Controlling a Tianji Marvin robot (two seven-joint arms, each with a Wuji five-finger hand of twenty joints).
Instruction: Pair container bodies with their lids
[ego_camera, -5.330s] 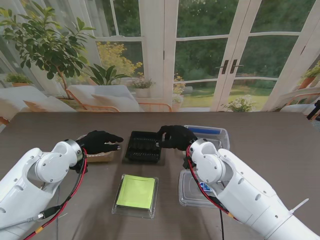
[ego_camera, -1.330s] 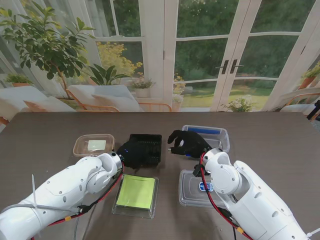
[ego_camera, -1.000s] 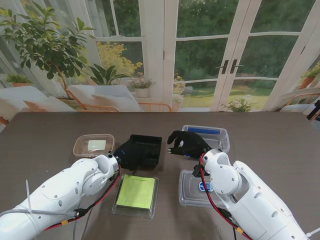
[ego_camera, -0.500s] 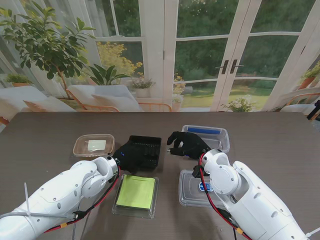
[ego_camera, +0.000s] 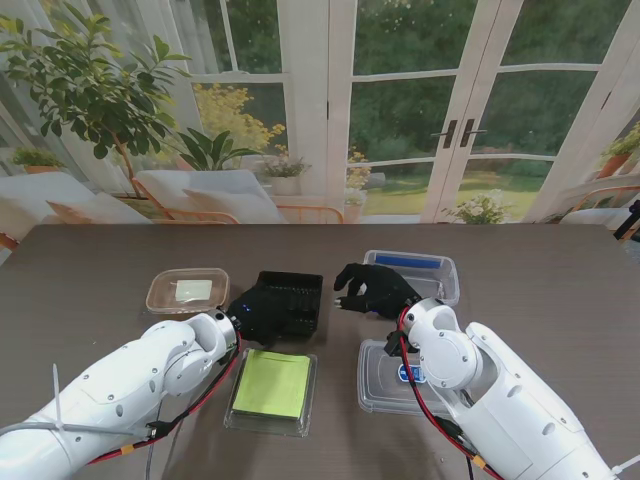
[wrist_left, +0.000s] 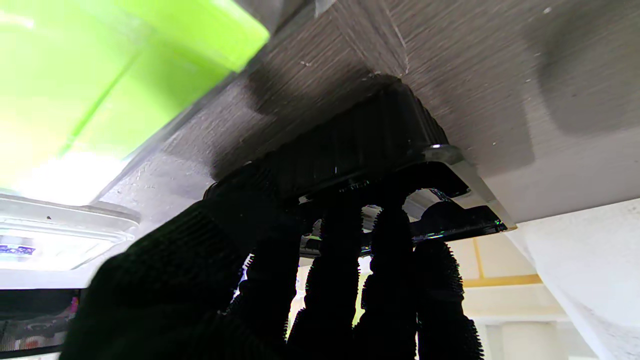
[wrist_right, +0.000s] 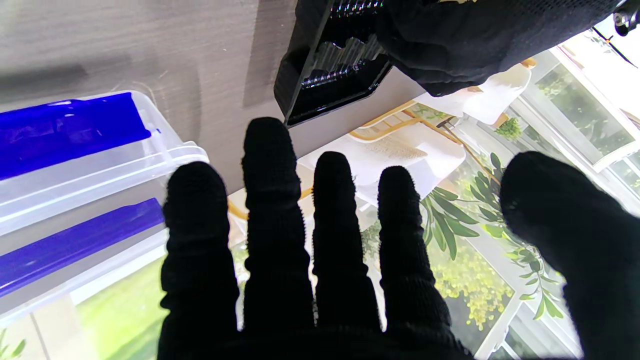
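A black ribbed container (ego_camera: 295, 296) sits mid-table. My left hand (ego_camera: 254, 313) is part open on its near-left rim; in the left wrist view my fingers (wrist_left: 390, 260) hook over the rim of the black container (wrist_left: 360, 135) and the thumb presses its outer wall. My right hand (ego_camera: 372, 288) hovers open just right of it, fingers spread (wrist_right: 280, 210), touching nothing. A green lid (ego_camera: 272, 386) lies nearer to me. A clear tub with blue clips (ego_camera: 425, 270) stands at the right. A clear lid (ego_camera: 380, 385) lies partly under my right arm.
A small clear container with a tan base (ego_camera: 187, 290) stands left of the black container. The blue-clipped tub (wrist_right: 75, 150) lies close beside my right fingers. The table's far edge borders large windows.
Since 5.3 s ago my left hand left the small tan container and took hold of the black container. My right hand drew back from the container's right edge. Over the last second little moved.
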